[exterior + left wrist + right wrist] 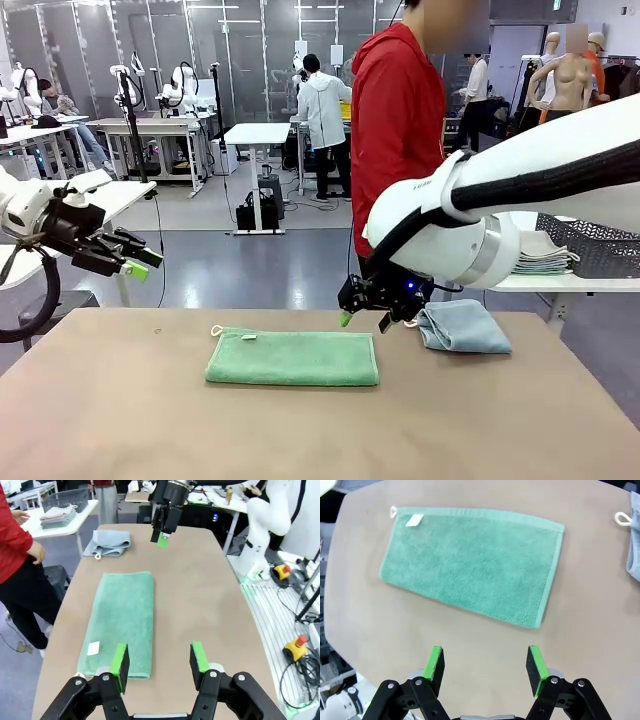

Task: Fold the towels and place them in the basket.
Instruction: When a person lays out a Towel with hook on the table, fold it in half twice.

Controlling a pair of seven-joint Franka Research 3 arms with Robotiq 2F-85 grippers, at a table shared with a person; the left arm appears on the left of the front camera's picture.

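Green towel lies flat on the counter, folded into a long strip, its white tag and loop near one end. Just off its far end sits the grey-blue towel, loosely bunched. Right gripper hovers above the bare counter in front of the green towel, fingers wide apart and holding nothing. Left gripper hangs off the counter's left edge, fingers only partly open. Behind, on a side table, the wire basket sits beside stacked towels.
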